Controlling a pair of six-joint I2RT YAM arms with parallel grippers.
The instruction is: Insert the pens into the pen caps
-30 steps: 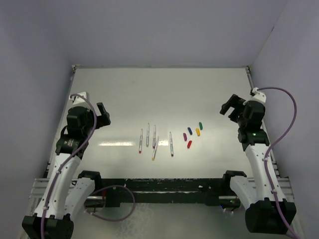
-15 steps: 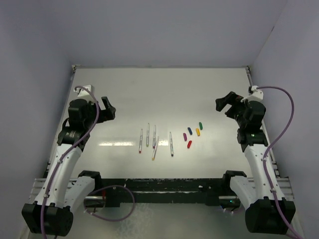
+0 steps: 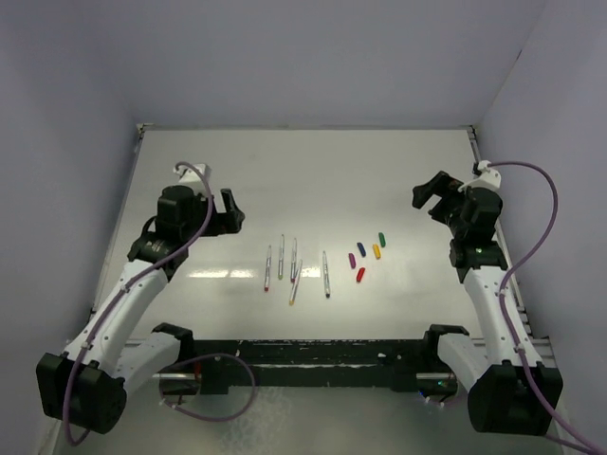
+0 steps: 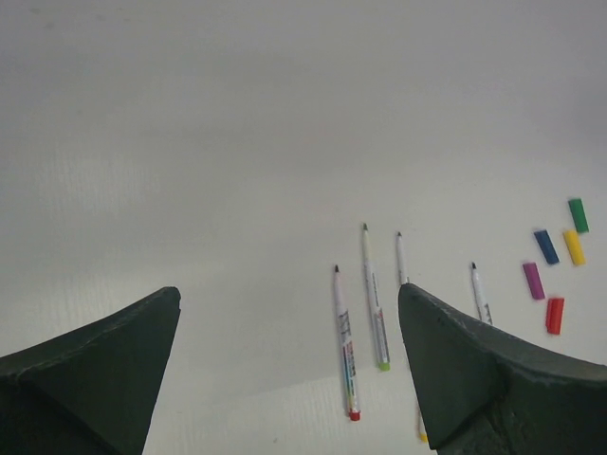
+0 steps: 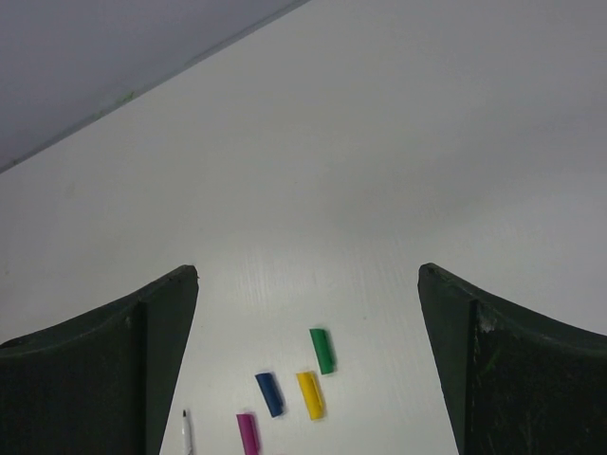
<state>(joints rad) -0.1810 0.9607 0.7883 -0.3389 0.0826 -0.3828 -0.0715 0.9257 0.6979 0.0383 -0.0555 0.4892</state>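
Observation:
Five thin grey pens (image 3: pixel 294 265) lie side by side at the table's middle. The left wrist view shows a red-ended pen (image 4: pixel 343 346) and a green-ended one (image 4: pixel 374 303). To their right lie the caps: green (image 3: pixel 382 238), blue (image 3: pixel 361 248), yellow (image 3: pixel 377 251), purple (image 3: pixel 352 259) and red (image 3: pixel 359 275). My left gripper (image 3: pixel 232 213) is open and empty, raised left of the pens (image 4: pixel 289 289). My right gripper (image 3: pixel 427 197) is open and empty, raised right of the caps (image 5: pixel 308 270). The green cap (image 5: pixel 322 350), blue cap (image 5: pixel 269 393) and yellow cap (image 5: pixel 309 394) show below it.
The white table (image 3: pixel 303 171) is walled by grey panels at the back and both sides. A black rail (image 3: pixel 303 351) with the arm bases runs along the near edge.
My left arm has swung right and forward, bringing its gripper closer to the pens. My right gripper has shifted slightly towards the back. Pens and caps have not moved.

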